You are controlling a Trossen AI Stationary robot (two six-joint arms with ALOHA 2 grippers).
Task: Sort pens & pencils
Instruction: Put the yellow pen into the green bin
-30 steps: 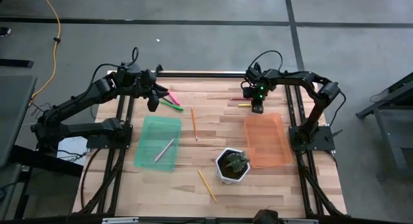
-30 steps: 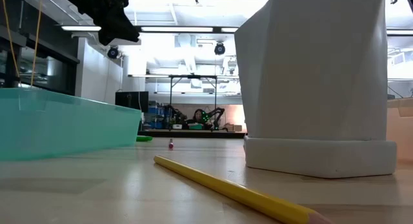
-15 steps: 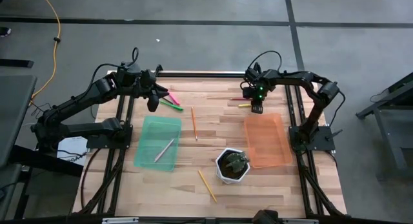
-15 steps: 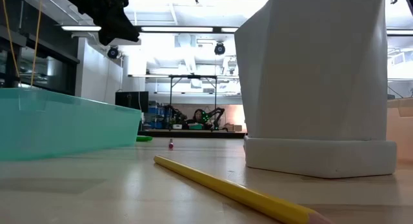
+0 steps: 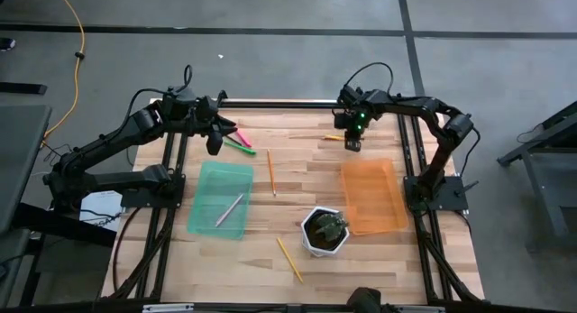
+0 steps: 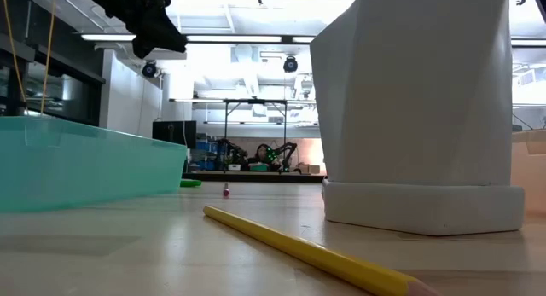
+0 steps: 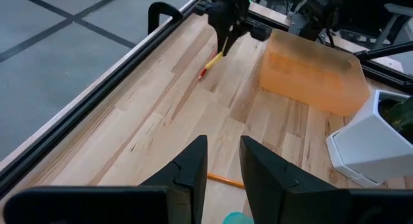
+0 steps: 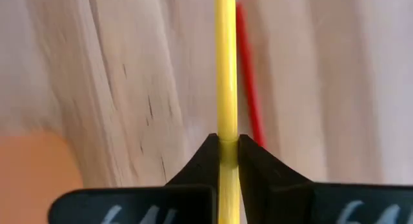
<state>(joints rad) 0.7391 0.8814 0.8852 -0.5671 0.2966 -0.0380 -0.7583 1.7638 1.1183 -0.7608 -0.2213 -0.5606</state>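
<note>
At far edge: right gripper (image 8: 226, 146) clamped on yellow pen (image 8: 225, 62)
Left gripper (image 7: 222, 162): parted, empty
Risk: pen slipping, thin grip

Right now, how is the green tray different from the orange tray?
The green tray is see-through teal green and sits on the table's left side; the orange tray is see-through orange and sits on the right. The green tray has a silver-grey pen lying inside it, while the orange tray looks empty. Both are shallow rectangles standing lengthwise on the wooden table, either side of a white pot.
</note>
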